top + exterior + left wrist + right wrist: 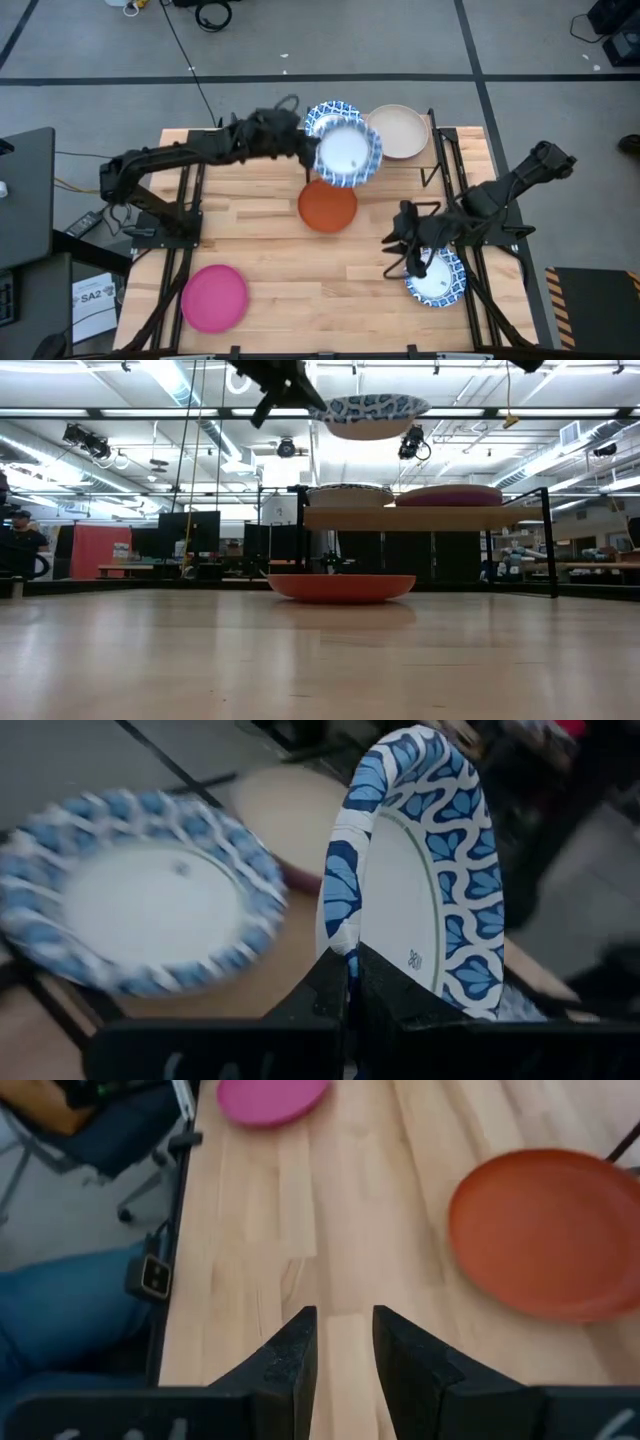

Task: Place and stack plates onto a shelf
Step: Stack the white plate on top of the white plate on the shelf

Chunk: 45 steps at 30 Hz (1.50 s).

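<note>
While left hand (350, 982) grips patterned plate (415, 870) — aloft, shelf (420, 517) below

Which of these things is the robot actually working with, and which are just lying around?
Part of the job:
- blue-patterned white plate held in the left fingers
- round orange plate
- round pink plate
- beige plate on the small light-wood shelf

Just lying about:
- black cables on the floor

I see the plank-wood worktop (270, 250) on grey floor (100, 100). A black cable (185, 60) trails off its far-left corner, a dark desk (25, 200) stands left, and a labelled box (95, 300) lies near-left.
</note>
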Available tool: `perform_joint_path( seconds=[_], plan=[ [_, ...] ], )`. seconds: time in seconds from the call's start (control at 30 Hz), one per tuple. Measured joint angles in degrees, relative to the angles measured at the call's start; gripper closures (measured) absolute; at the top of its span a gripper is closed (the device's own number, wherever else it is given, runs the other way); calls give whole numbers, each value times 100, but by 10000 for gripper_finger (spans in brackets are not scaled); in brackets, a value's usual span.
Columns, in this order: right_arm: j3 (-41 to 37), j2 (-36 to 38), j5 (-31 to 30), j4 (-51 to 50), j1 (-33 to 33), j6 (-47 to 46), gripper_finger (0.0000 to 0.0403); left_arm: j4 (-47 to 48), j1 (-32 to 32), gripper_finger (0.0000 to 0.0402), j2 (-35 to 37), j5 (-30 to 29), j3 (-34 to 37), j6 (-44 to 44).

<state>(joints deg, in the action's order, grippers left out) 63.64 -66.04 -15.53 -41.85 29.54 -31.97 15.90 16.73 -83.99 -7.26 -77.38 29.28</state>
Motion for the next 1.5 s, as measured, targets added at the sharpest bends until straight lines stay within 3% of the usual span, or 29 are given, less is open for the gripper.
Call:
perform_joint_path(
  seconds=[0.3,0.5,1.5],
  plan=[
    [0,-580,7,24,255,-4,298,-240,1175,388,0,9,0,195],
    [-1,-813,11,20,271,-4,298,-240,1598,388,-19,8,0,610],
    [0,-977,16,237,271,63,298,-295,1633,386,-907,27,2,1405]
  ],
)
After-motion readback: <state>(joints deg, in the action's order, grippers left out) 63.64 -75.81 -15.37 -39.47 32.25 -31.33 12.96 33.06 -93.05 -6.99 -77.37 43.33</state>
